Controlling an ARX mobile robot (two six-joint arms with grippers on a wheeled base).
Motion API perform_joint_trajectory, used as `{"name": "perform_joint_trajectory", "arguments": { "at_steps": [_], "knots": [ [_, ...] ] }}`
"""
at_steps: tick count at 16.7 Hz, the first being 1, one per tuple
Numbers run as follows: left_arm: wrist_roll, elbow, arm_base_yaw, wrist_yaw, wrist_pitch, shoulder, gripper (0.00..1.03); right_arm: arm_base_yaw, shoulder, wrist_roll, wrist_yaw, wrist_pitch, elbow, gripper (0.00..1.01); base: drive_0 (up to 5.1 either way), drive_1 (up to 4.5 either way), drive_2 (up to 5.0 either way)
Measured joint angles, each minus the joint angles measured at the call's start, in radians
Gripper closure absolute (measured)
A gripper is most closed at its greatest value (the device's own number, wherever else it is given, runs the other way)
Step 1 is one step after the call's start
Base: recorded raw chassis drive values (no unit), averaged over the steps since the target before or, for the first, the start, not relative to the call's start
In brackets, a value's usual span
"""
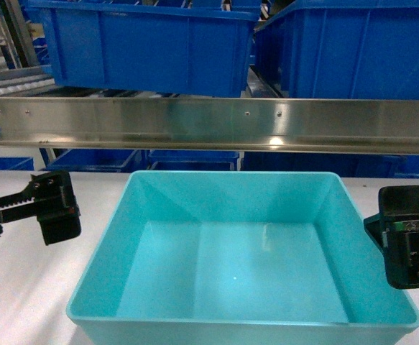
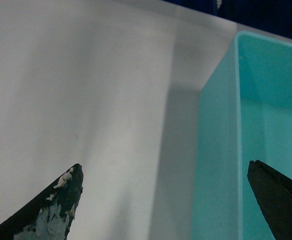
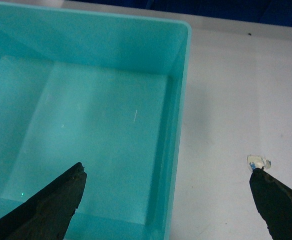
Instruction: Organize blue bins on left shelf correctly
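Observation:
The light turquoise blue bin (image 1: 238,273) stands empty and upright on the white table, just in front of the left shelf's steel rail (image 1: 209,122). My left gripper (image 1: 57,207) hovers at the bin's left side and is open. In the left wrist view the left gripper (image 2: 165,166) has the bin's left wall (image 2: 218,165) between its fingers, without touching it. My right gripper (image 1: 404,241) is at the bin's right side, open. In the right wrist view the right gripper (image 3: 167,170) straddles the bin's right wall (image 3: 178,150), one finger over the inside (image 3: 95,115).
Dark royal-blue bins (image 1: 144,43) (image 1: 353,47) sit on the shelf tier above the rail, and more (image 1: 94,159) show below it. Roller tracks (image 1: 15,79) run at the upper left. White table (image 1: 22,287) spreads on both sides of the tub. A scrap of tape (image 3: 258,162) clings to one left fingertip.

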Motion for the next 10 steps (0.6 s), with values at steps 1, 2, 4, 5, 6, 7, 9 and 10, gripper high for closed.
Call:
{"name": "perform_joint_trajectory", "arguments": {
  "at_steps": [1,2,4,5,6,7,9,10],
  "knots": [
    [-0.005,0.016,-0.009,0.008,-0.011,0.018,0.05,0.000,0.027,0.000,-0.001,-0.006,0.010,0.03,0.0,0.00,0.0],
    [-0.009,0.029,-0.022,0.008,-0.016,0.034,0.05,0.000,0.058,0.000,-0.006,-0.008,0.023,0.03,0.0,0.00,0.0],
    [-0.016,0.048,-0.043,0.011,-0.022,0.056,0.05,-0.007,0.106,-0.002,-0.007,-0.005,0.039,0.03,0.0,0.00,0.0],
    [-0.023,0.060,-0.052,0.014,-0.025,0.068,0.05,-0.007,0.126,-0.003,-0.009,-0.010,0.042,0.03,0.0,0.00,0.0],
    [-0.024,0.072,-0.063,0.019,-0.024,0.087,0.05,-0.008,0.140,-0.003,-0.013,-0.011,0.043,0.03,0.0,0.00,0.0],
    [-0.027,0.087,-0.074,0.030,-0.035,0.107,0.05,-0.009,0.157,-0.003,-0.018,-0.009,0.043,0.03,0.0,0.00,0.0],
    [-0.036,0.115,-0.097,0.039,-0.053,0.152,0.05,-0.014,0.192,-0.002,-0.026,-0.001,0.048,0.03,0.0,0.00,0.0],
    [-0.039,0.120,-0.107,0.041,-0.055,0.166,0.05,-0.014,0.211,-0.001,-0.027,0.006,0.053,0.03,0.0,0.00,0.0]
  ]
}}
